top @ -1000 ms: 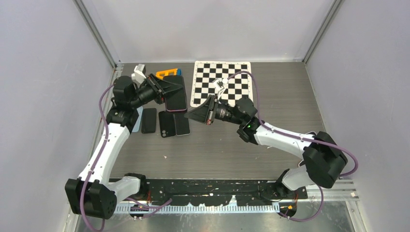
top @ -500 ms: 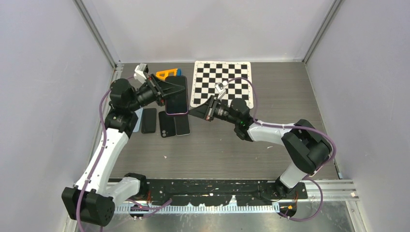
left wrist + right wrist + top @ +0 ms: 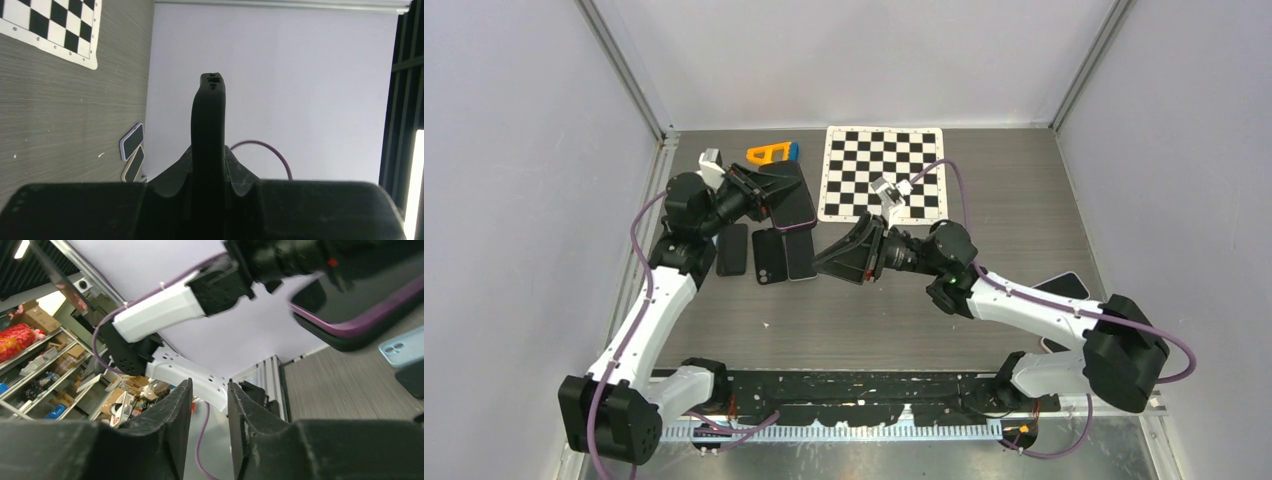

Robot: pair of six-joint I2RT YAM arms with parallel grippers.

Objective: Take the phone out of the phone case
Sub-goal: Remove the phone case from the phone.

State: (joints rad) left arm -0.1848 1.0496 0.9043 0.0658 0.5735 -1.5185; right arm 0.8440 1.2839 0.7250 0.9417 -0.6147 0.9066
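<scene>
Left end effector (image 3: 772, 198) clenched on purple-rimmed dark phone case (image 3: 345, 332) holding black glass phone (image 3: 365, 295); right end effector (image 3: 209, 390) at its 5 o'clock, slightly parted, empty.

Table (image 3: 1004, 210): grey wood-grain surface, matt, fine streaks.
Checkerboard sheet (image 3: 884, 172), far edge: flat, matt print (paper or thin board, cannot tell).
Phone (image 3: 796, 208): black glass face, glossy.
Phone case (image 3: 357, 325): purple rim, smooth, soft sheen; dark outer side, matt.
Left gripper (image 3: 769, 195), right gripper (image 3: 824, 262): black plastic, matt; right fingers (image 3: 172, 430) faintly grained.
Arm shells (image 3: 639, 320): white plastic, glossy.
Cable (image 3: 636, 225): purple sheath, smooth.
Rail (image 3: 1136, 382), near edge: bare metal, dull shine.
Orange piece (image 3: 769, 153), far-left corner: bright plastic.
</scene>
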